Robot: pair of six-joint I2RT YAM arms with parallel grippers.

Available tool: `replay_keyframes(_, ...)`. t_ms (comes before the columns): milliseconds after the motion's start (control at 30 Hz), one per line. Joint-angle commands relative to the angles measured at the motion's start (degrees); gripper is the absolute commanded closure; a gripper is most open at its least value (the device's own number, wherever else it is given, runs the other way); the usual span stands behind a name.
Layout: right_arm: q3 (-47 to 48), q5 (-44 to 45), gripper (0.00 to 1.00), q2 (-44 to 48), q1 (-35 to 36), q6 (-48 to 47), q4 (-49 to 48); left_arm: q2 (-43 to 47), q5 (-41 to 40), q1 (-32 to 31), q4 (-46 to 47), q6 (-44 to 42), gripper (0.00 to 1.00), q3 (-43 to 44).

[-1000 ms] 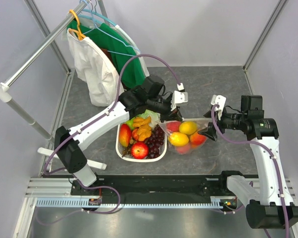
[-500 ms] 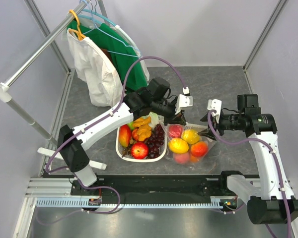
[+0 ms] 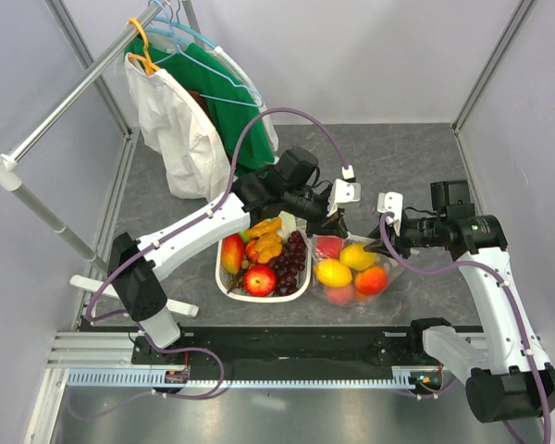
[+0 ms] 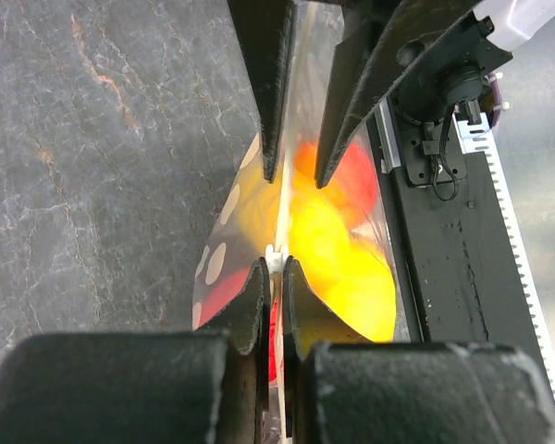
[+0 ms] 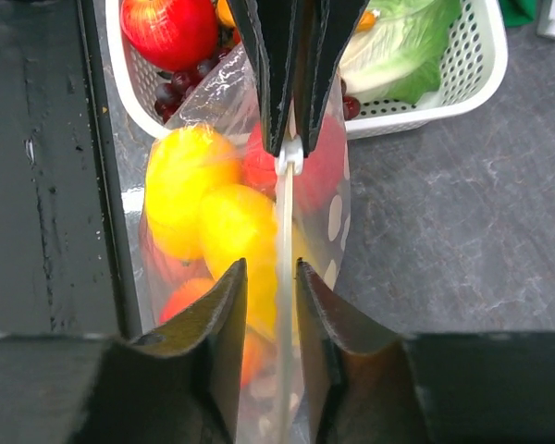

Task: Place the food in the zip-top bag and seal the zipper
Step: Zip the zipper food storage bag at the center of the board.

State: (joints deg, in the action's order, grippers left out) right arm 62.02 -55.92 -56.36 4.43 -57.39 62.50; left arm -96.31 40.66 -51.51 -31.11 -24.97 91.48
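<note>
Table [image 3: 416, 166]: the far half and right side are free. The near edge is taken by the black base rail [image 3: 287, 344].

Basket [image 5: 467, 55]: white and slotted, left of centre. It holds an apple [image 3: 260, 279], grapes, a mango and a leafy green, so loading looks only partly done.

Bag [image 5: 336, 217]: clear with white dots, just beside the basket on its right, possibly touching it. The rail is close on its near side, so there is little slack on those two sides. The mouth edge is lifted and strung between the two grippers, likely to keep the strip straight and taut for sealing.

Food [image 3: 334, 272]: yellow, orange and red fruit sits inside the bag, piled low under the raised mouth.

Zipper [image 5: 282, 231]: a thin clear strip along the mouth, with a small white tab at one end.

Left gripper [image 4: 274, 277]: fingers are clamped on the zipper at the tab end, anchoring it.

Right gripper [image 5: 270, 273]: fingers straddle the strip further along. A gap shows between them, so they are not pinching it.

Judgement: the seal step is being set up. The right gripper needs to pinch the strip, then run rightward into the free table. The strip could slip out of the jaws, or the drag could pull the bag onto the rail.
</note>
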Motion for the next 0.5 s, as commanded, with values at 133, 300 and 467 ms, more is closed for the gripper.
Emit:
replay_keyframes(133,-1.6,1.7,1.00,1.0,1.3,1.7,-3.3,2.4,1.1,0.0,3.9,1.6,0.98,-0.9)
replay_keyframes(300,-1.2,3.5,1.00,2.6,1.3,3.6,-4.0,3.4,1.6,3.3,1.9,2.3,0.98,-3.9)
replay_keyframes(467,-0.2,3.2,1.00,2.0,1.3,4.8,-4.1,6.7,1.3,8.1,-0.2,0.0,0.98,-7.7)
